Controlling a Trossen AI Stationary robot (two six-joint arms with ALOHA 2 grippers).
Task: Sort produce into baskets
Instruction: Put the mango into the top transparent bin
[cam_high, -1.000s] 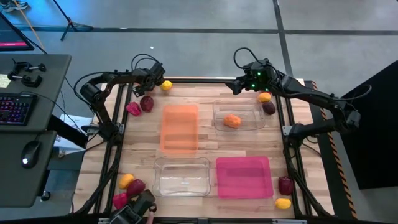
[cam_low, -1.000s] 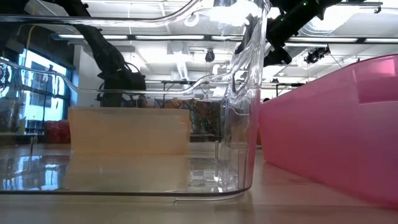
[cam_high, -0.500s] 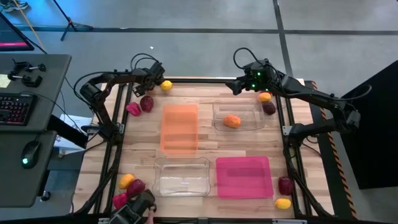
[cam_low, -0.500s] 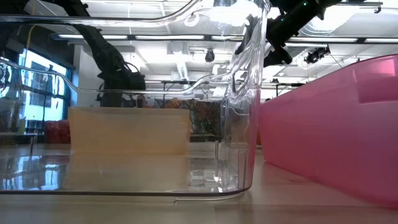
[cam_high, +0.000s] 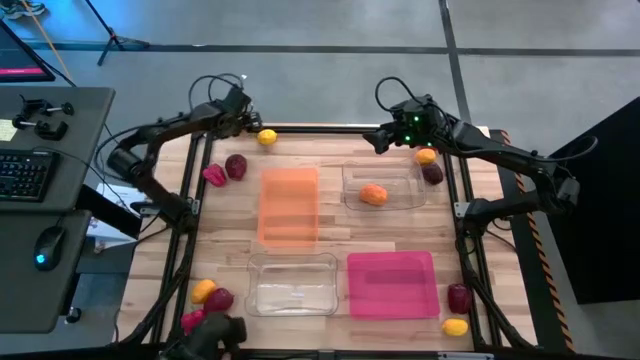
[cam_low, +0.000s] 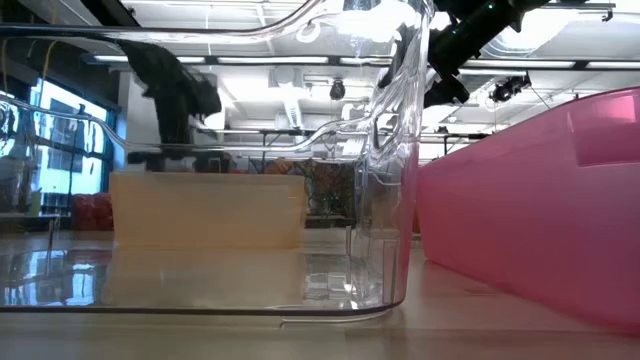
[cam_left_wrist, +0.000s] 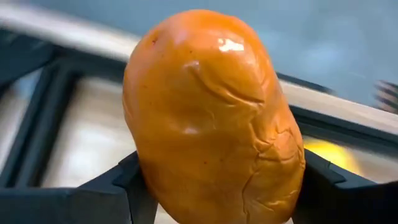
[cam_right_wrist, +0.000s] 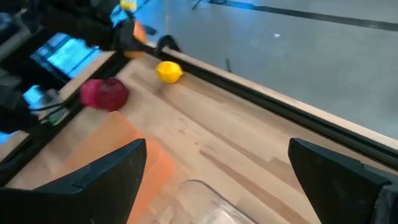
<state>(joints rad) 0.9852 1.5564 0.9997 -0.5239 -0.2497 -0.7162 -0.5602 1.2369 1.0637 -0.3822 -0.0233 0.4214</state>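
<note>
Butcher-block planks make up the table (cam_high: 330, 240) in the high view, framed by dark rails. On it lie four shallow rectangular plastic trays: a translucent orange basket (cam_high: 289, 206), a magenta basket (cam_high: 392, 284), a clear near basket (cam_high: 292, 284) and a clear far basket (cam_high: 384, 187) holding one round orange fruit (cam_high: 373, 194). A lemon (cam_high: 267, 137), a maroon fruit (cam_high: 236, 165) and a red-pink pepper (cam_high: 214, 175) sit near the far left corner; more produce clusters at the other corners. The left gripper (cam_high: 236, 101) reaches out over the far left rail, beyond the table's edge, farther out and higher than a second ago. The right gripper (cam_high: 385, 137) hangs over the far rail, unmoved.

Low view: the clear basket's glossy wall (cam_low: 390, 160) fills the foreground, the magenta basket's wall (cam_low: 540, 200) beside it; the left arm (cam_low: 170, 90) now shows blurred and higher than before.

Left wrist view: a smooth, shiny orange potato-shaped fruit (cam_left_wrist: 211, 118), creased on its skin, is clamped between the two dark fingers (cam_left_wrist: 118, 190), which have closed in since a second ago.

Right wrist view: the right fingers (cam_right_wrist: 106, 177) stand spread wide with nothing between them, over bare wood near the lemon (cam_right_wrist: 168, 72) and a red fruit (cam_right_wrist: 104, 94).
</note>
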